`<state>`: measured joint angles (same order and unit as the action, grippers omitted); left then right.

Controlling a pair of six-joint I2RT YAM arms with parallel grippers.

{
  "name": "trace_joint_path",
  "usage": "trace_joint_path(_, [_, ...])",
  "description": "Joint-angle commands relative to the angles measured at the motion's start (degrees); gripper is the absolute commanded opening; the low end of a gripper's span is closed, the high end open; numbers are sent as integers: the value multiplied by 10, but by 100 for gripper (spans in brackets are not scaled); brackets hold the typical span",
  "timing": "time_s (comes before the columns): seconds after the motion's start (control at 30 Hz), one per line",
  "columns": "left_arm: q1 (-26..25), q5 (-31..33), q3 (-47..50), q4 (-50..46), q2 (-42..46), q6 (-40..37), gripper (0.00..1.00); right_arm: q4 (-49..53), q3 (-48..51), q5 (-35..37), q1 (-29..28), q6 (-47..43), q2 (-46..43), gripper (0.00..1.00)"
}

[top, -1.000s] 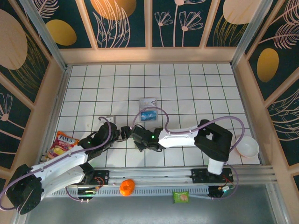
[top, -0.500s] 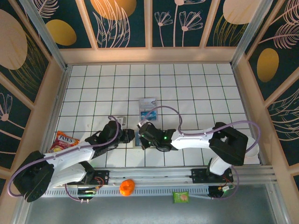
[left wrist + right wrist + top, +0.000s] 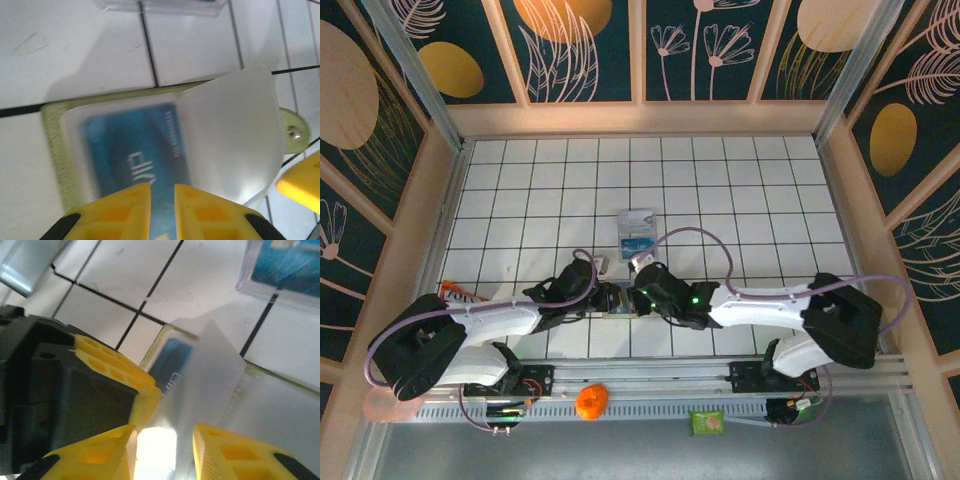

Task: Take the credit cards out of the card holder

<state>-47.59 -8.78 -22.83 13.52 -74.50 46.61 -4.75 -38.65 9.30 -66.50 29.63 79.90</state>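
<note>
The yellow-green card holder point(image 3: 52, 150) lies open on the white tiles. A blue credit card point(image 3: 135, 155) sits in its frosted pocket, and a translucent leaf point(image 3: 235, 140) stands up on the right. My left gripper point(image 3: 162, 200) has its jaws nearly together at the holder's near edge, the blue card showing in the slit. My right gripper point(image 3: 165, 445) stands open around the raised leaf point(image 3: 210, 375), facing the left fingers point(image 3: 115, 372). Both grippers meet over the holder at the front middle: left gripper point(image 3: 610, 298), right gripper point(image 3: 632, 296).
A pale card and a blue card point(image 3: 638, 232) lie on the tiles just behind the holder. A snack bag point(image 3: 455, 293) peeks out by the left arm. An orange point(image 3: 592, 401) and a green packet point(image 3: 707, 422) sit on the front rail.
The left gripper has slid right and lower onto the holder. The left jaws have closed from wide open. The right jaws, shut before, have parted around the leaf.
</note>
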Motion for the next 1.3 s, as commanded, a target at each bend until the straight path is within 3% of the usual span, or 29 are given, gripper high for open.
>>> trace_joint_path(0.0, [-17,-17,-37,6,-20,-14,20,-2,17,58,13,26,-53,37])
trace_joint_path(0.23, [-60,-56,-95,7,-120,-27,18,48,47,103,49,54,-134,31])
trace_joint_path(0.53, [-88,-43,-152,-46,-181,-61,19,62,72,108,61,75,-162,21])
trace_joint_path(0.63, [-88,-18,-136,-43,-149,-51,22,53,69,85,62,71,-153,21])
trace_joint_path(0.8, [-78,48,-101,-51,-59,-32,26,31,54,-10,71,49,-118,12])
trace_joint_path(1.03, [-27,47,-34,-33,-5,-25,24,31,44,-117,75,47,-35,5])
trace_joint_path(1.27, [-14,56,-11,-32,-15,-27,21,67,55,-87,74,82,24,0])
